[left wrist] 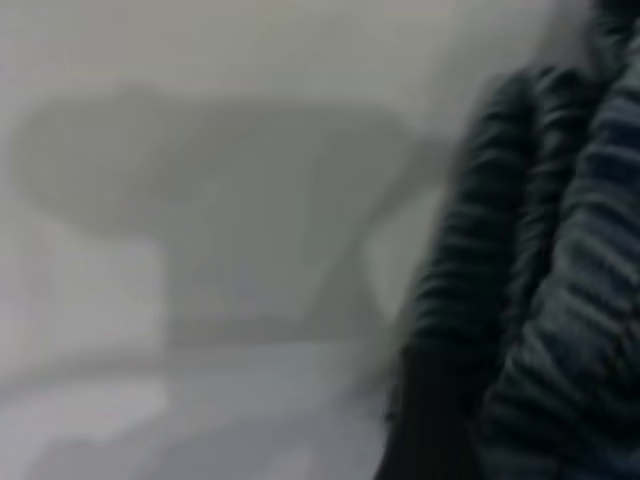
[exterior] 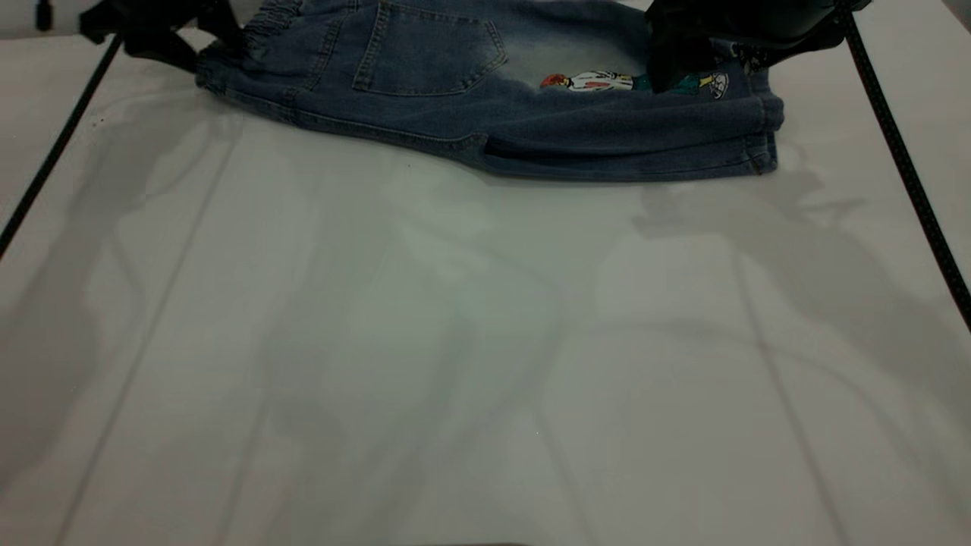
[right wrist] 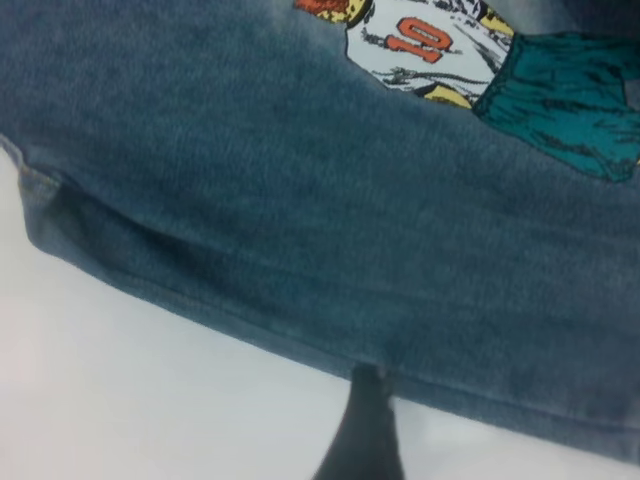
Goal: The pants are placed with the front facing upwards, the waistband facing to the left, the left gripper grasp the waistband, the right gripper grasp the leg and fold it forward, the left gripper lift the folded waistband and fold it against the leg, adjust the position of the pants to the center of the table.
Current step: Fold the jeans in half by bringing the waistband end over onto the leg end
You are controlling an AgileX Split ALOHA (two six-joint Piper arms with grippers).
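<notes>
The pants (exterior: 485,98) lie at the far edge of the desk (exterior: 455,341), already folded over lengthwise, waistband (exterior: 265,30) toward the left, leg hems stacked at the right. Denim like this is soft and floppy but has some weight, so it drapes and won't hold a crease by itself. It shouldn't slip much on the smooth desk.

The left claw (exterior: 190,34) sits right at the gathered waistband; its wrist view shows mostly table, with ruched fabric up close on the right, so I can't tell if it's clenched or released. The right claw (exterior: 675,57) is above the leg near the cartoon print (exterior: 607,81); same deal, can't tell.

I'd say the best holds are the thick elastic band and the doubled hem edge.
</notes>
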